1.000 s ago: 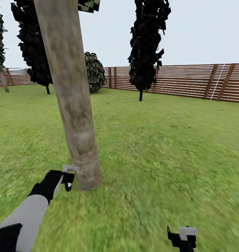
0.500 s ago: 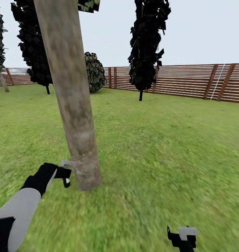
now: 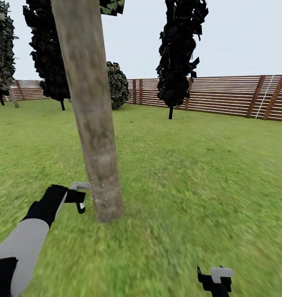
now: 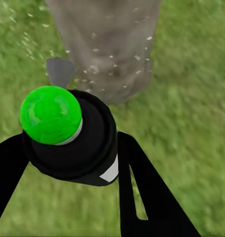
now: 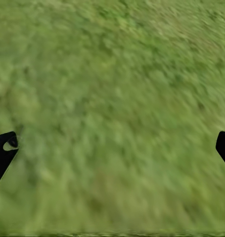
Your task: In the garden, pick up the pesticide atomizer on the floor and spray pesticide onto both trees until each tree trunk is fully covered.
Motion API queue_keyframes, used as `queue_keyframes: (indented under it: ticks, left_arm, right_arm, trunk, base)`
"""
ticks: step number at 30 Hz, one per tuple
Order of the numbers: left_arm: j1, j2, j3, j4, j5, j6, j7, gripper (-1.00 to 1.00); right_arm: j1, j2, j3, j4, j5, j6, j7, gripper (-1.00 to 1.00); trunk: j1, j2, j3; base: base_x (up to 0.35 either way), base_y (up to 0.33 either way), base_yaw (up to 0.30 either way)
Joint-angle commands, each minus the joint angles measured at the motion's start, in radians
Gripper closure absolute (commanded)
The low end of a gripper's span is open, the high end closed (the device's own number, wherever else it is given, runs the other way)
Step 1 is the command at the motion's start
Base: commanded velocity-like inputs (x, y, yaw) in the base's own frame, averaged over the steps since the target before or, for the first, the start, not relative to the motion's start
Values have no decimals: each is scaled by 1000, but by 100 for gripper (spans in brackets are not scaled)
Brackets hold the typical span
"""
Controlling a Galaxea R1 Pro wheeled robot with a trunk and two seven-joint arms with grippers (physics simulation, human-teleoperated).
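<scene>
So that mist lands low on the trunk (image 3: pixel 97 165), the sprayer (image 4: pixel 67 133) is held clamped in the left gripper (image 3: pixel 77 200) just beside it, while the right gripper (image 3: pixel 217 280) hangs wide over grass (image 3: pixel 190 185).

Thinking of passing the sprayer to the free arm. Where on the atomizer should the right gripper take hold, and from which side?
Probably the black body of the atomizer, below its green cap: it is round and wide. The left gripper's fingers already flank it on two sides, so the open right gripper would have to come across them, from a free side, away from the tree trunk ahead.
</scene>
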Motion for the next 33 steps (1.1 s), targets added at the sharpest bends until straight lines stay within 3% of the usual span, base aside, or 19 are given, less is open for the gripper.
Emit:
queue_keyframes:
  ticks: [1,4,7,10,12,16,18,19,33]
  left_arm:
    - [-1,-11,-2,-4,-6,0,0,100]
    - [-13,-44,-17,-40,-5,7,0,100]
    - [-56,-36,-19,-68,-3,69,-2,100]
    - [-82,21,-17,-73,-3,107,-7,100]
    - [-80,41,-18,-77,-4,109,-33,100]
    - [-66,34,-34,-80,-6,108,-68,100]
    - [-63,25,-101,-80,-5,108,-70,100]
    - [-63,23,-111,-79,-4,108,-70,100]
    - [-63,23,-121,-76,-7,105,-64,100]
  right_arm:
    - [0,0,0,0,0,0,0,-100]
    - [0,-5,0,0,0,0,0,-100]
    - [0,-6,-1,0,0,0,0,-100]
    - [0,-6,-1,0,0,0,0,-100]
    - [0,-7,-1,0,0,0,0,-100]
    - [0,-6,0,0,0,0,0,-100]
    - [0,-6,0,0,0,0,0,-100]
    - [0,-6,0,0,0,0,0,-100]
    - [0,-6,-1,0,0,0,0,-100]
  trunk:
    - [0,0,0]
    - [0,0,0]
    - [0,0,0]
    - [0,0,0]
    - [0,0,0]
    - [0,0,0]
    - [0,0,0]
    - [0,0,0]
    - [0,0,0]
  base:
    - [-168,0,9]
    - [-56,0,3]
    - [-6,0,0]
    - [0,0,0]
    - [0,0,0]
    - [0,0,3]
    - [30,-137,164]
    - [67,-231,247]
    - [65,-263,69]
